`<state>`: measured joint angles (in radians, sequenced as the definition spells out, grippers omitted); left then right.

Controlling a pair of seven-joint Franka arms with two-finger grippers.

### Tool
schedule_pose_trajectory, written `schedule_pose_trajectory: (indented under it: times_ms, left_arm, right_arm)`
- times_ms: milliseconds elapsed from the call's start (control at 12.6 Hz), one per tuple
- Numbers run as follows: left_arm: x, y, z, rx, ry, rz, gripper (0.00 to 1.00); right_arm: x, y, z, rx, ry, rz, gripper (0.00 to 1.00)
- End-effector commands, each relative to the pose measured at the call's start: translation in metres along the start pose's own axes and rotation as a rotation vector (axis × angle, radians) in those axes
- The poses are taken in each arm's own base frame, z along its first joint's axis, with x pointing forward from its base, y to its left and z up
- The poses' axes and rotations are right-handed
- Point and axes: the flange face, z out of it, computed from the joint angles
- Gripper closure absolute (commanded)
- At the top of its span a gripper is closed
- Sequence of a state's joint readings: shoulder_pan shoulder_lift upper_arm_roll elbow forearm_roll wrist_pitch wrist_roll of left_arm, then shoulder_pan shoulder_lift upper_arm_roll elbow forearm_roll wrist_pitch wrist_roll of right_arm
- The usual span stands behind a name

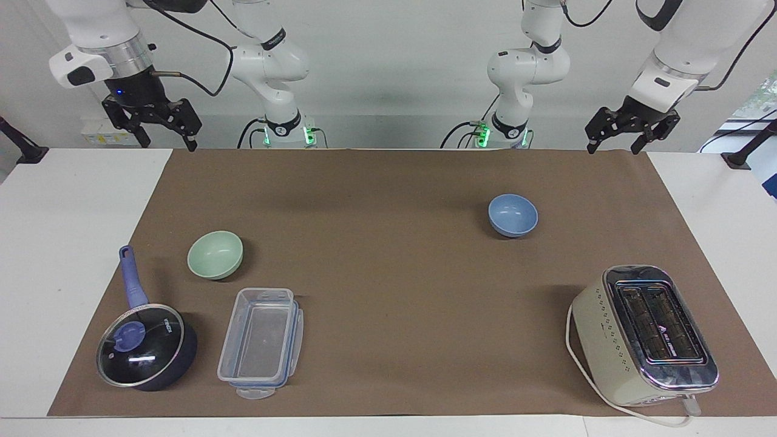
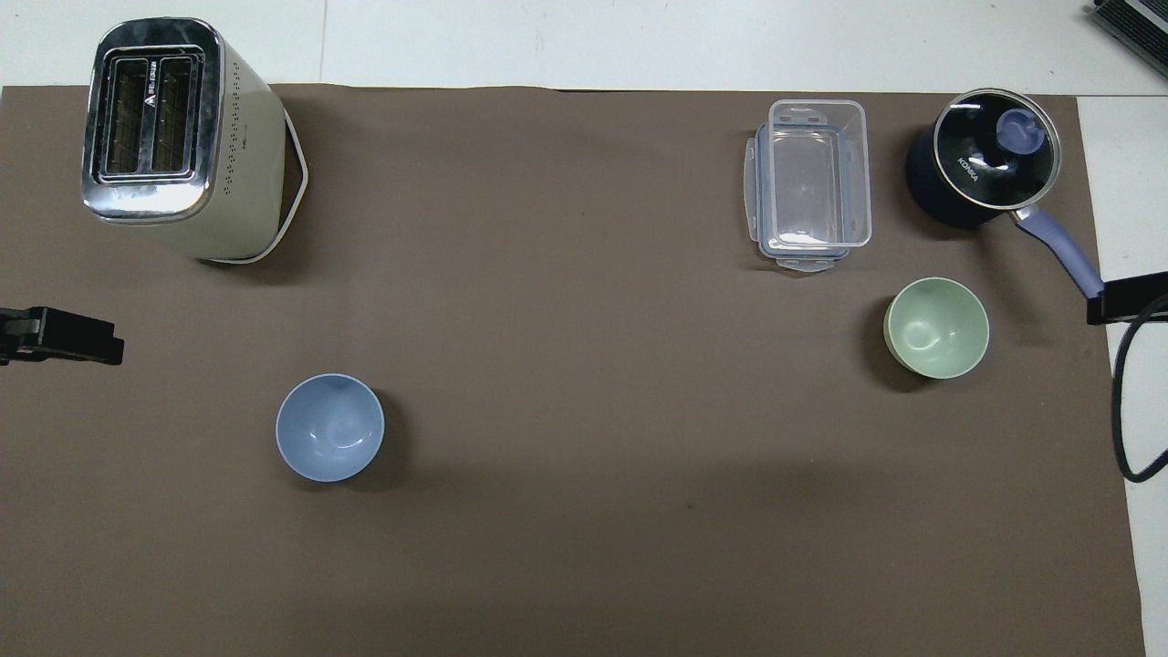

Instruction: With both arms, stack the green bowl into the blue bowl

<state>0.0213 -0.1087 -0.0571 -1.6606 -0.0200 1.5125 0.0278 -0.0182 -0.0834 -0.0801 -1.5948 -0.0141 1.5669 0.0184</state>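
Both your left gripper (image 1: 614, 147) and right gripper (image 1: 162, 143) are open and empty, so pinch the green bowl (image 1: 215, 254) rim badly and it could tip before reaching the blue bowl (image 1: 513, 215).

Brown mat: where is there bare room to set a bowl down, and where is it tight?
The widest bare stretch of the brown mat runs between the blue bowl and the green bowl, and on up between the toaster and the clear container. It is crowded at the right arm's end, where container, lidded saucepan and green bowl cluster.
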Motion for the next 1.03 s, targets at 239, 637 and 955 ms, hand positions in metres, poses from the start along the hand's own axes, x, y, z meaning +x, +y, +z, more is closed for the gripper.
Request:
schedule_pose_trajectory:
  times_ms: [239, 637, 955]
  left_arm:
    - [-0.003, -0.002, 0.008, 0.004, -0.004, 0.005, 0.00]
    - [-0.002, -0.002, 0.018, 0.004, -0.005, 0.004, 0.00]
    - [0.001, -0.001, 0.029, 0.004, -0.002, 0.007, 0.00]
  right_arm:
    - [-0.003, -0.001, -0.001, 0.020, -0.005, 0.017, 0.00]
    - [-0.003, -0.001, -0.001, 0.020, -0.004, 0.017, 0.00]
    - [-0.003, -0.001, 0.000, 0.020, -0.005, 0.017, 0.00]
